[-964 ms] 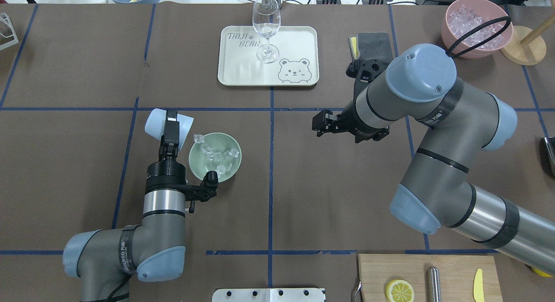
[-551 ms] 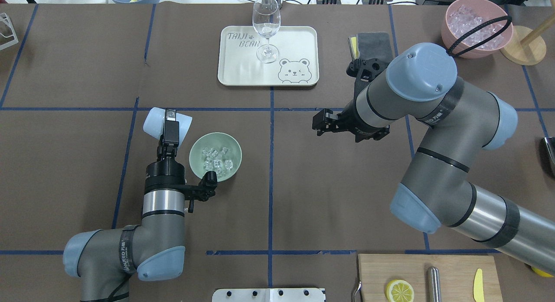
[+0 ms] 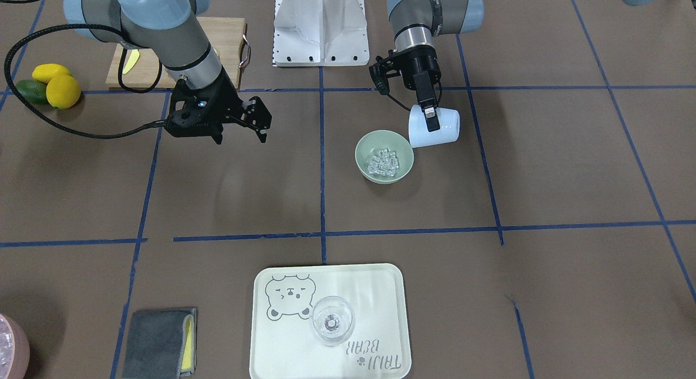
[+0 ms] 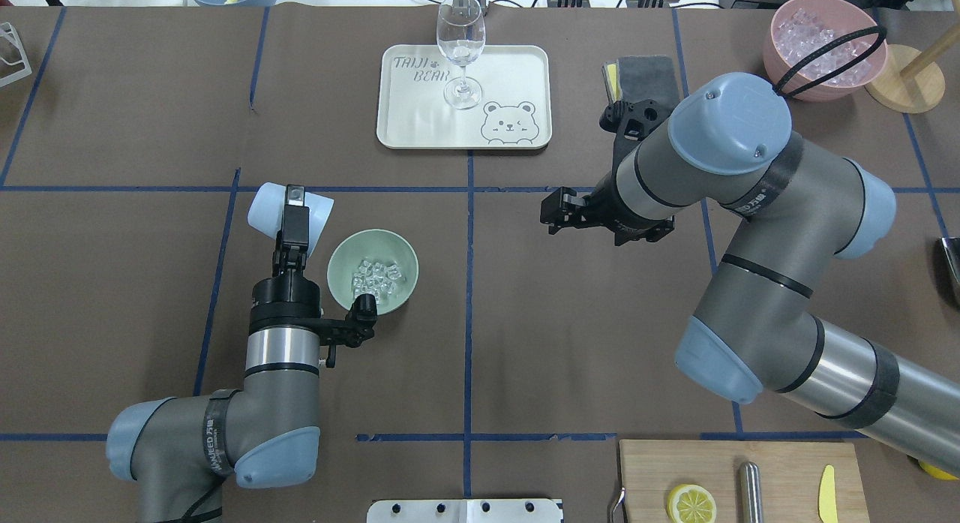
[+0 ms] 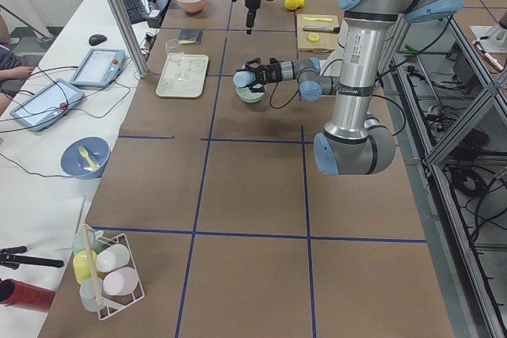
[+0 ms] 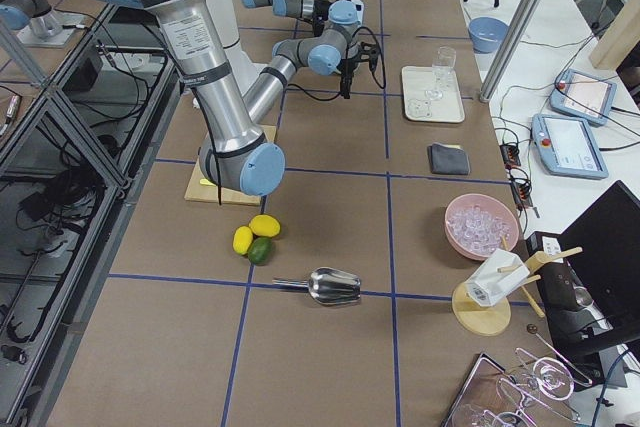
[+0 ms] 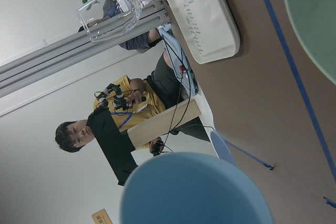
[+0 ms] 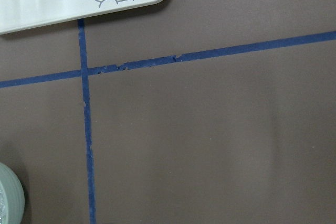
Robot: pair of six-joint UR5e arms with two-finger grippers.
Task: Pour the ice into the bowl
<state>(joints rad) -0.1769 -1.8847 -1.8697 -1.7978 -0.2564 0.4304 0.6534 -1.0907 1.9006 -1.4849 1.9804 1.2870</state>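
Ice (image 4: 377, 278) has settled in the bowl (image 4: 339, 259) beside the left pincer (image 4: 293, 208), which grips a tilted blue cup (image 4: 264, 212). Right pincer (image 4: 550, 214) gapes wide.

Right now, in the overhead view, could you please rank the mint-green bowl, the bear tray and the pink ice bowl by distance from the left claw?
1. Mint-green bowl, just right of the left claw.
2. Bear tray, farther up, mid-table.
3. Pink ice bowl, far right corner.

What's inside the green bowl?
A little heap of clear ice cubes lies in the middle of the green bowl. The pale inside wall shows all around it. The bowl's bottom is covered by the heap, so anything under the cubes cannot be seen.
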